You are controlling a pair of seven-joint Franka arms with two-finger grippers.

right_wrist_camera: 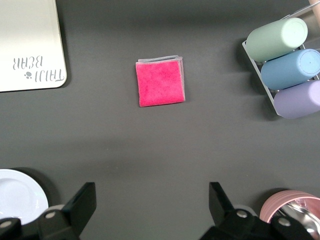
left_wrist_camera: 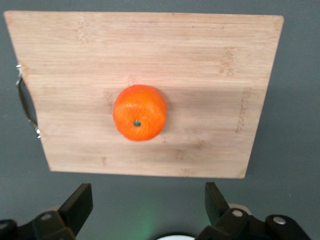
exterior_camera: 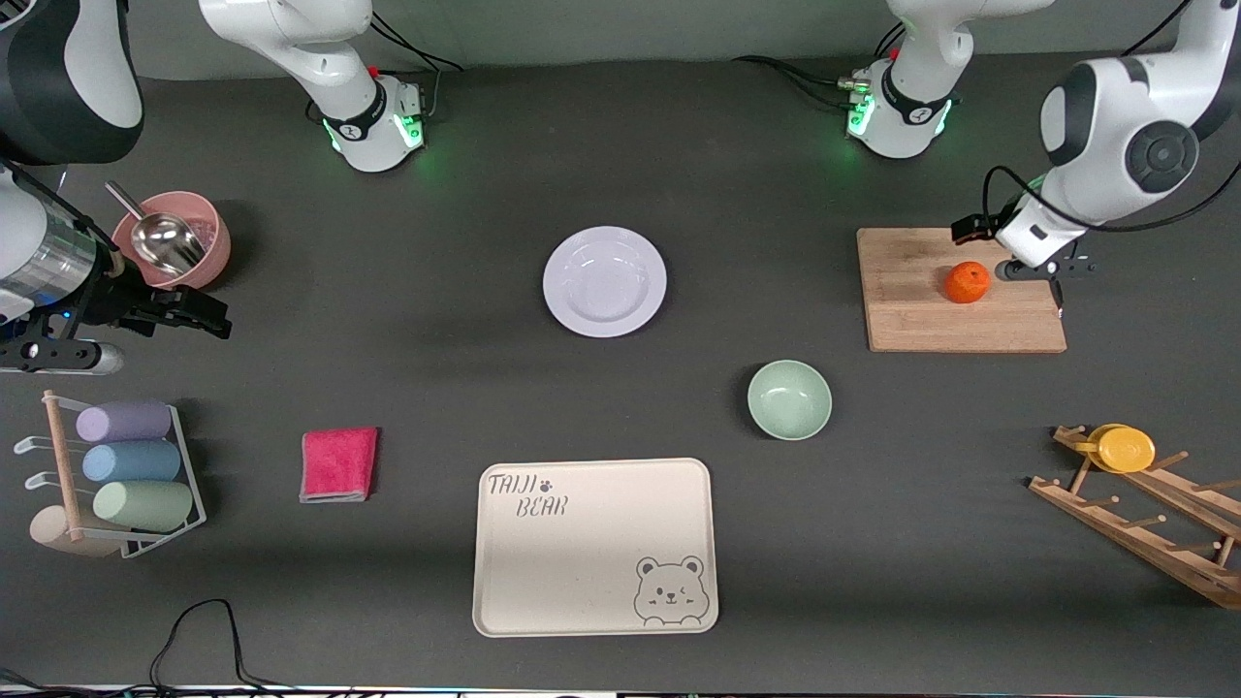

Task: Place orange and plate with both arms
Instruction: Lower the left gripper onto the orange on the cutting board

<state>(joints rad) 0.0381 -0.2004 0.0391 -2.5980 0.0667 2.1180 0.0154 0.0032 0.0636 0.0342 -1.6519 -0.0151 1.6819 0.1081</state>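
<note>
1. The orange (exterior_camera: 967, 282) sits on the wooden cutting board (exterior_camera: 911, 310) at the left arm's end of the table, stem dimple showing in the left wrist view (left_wrist_camera: 139, 112).
2. The left gripper (left_wrist_camera: 149, 205) hangs over the cutting board's edge, just beside the orange, fingers spread wide with nothing between them.
3. The plate (exterior_camera: 604, 281) lies flat mid-table, bare and well apart from the orange; a sliver of it shows in the right wrist view (right_wrist_camera: 20, 195).
4. The right gripper (right_wrist_camera: 152, 202) hovers over the right arm's end of the table, jaws released and empty, with the pink cloth (right_wrist_camera: 160, 82) below its camera.
5. A pink bowl (exterior_camera: 179, 242) with a metal scoop (exterior_camera: 160, 240) in it stands near that gripper.
6. The mint-green bowl (exterior_camera: 789, 399) sits nearer the front camera than the plate, toward the left arm's end.
7. The beige bear tray (exterior_camera: 595, 548) lies nearer the camera still, nothing on it.
8. A wire rack of pastel cups (exterior_camera: 136, 462) stands beside the cloth, toward the right arm's end.
9. A wooden peg rack (exterior_camera: 1144, 514) carries a yellow mug (exterior_camera: 1125, 449) at the left arm's end.
</note>
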